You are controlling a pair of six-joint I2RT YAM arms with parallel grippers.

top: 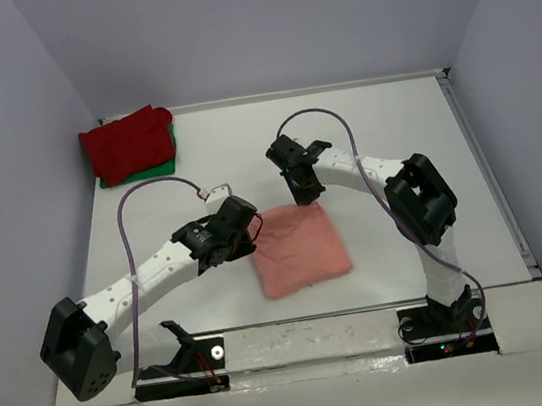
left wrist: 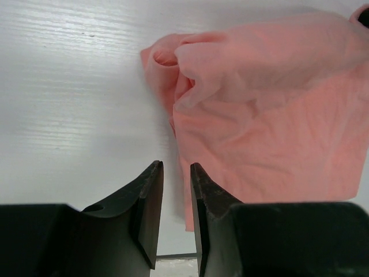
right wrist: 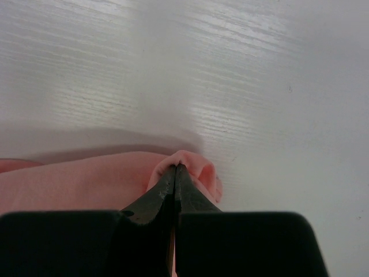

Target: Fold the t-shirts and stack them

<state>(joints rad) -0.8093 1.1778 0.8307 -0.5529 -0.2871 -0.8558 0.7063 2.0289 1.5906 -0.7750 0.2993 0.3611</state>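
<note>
- Bench [top: 233, 148]: white, closed in by pale panels on three sides. Both arms reach in from the near edge.
- Salmon-pink t-shirt [top: 300, 249]: lies on the bench near the middle, between the two arms. It is a roughly square pad, loosely flattened and turned a little askew. The surface is wrinkled. In the left wrist view the corner on that side is bunched and rolled over itself.
- Right hand [right wrist: 175, 168]: fingers pressed together with no gap showing. The tips nip a small raised fold at the far edge of the salmon-pink t-shirt, and the cloth puckers up around them. From above, this hand points down onto that far edge.
- Left hand [left wrist: 176, 167]: partly open, with a narrow gap between the fingers [left wrist: 149, 196]. Bare bench shows through the gap and nothing is held. The hand sits just beside the shirt's left edge. One finger overlaps the cloth's border in the wrist view; cannot tell whether it touches.
- Dark red t-shirt [top: 126, 142]: folded, at the far left corner of the bench.
- Green t-shirt [top: 167, 155]: under the dark red one; only a strip shows along its near and right sides.
- The two-shirt stack is well apart from the salmon-pink t-shirt and from both hands.
</note>
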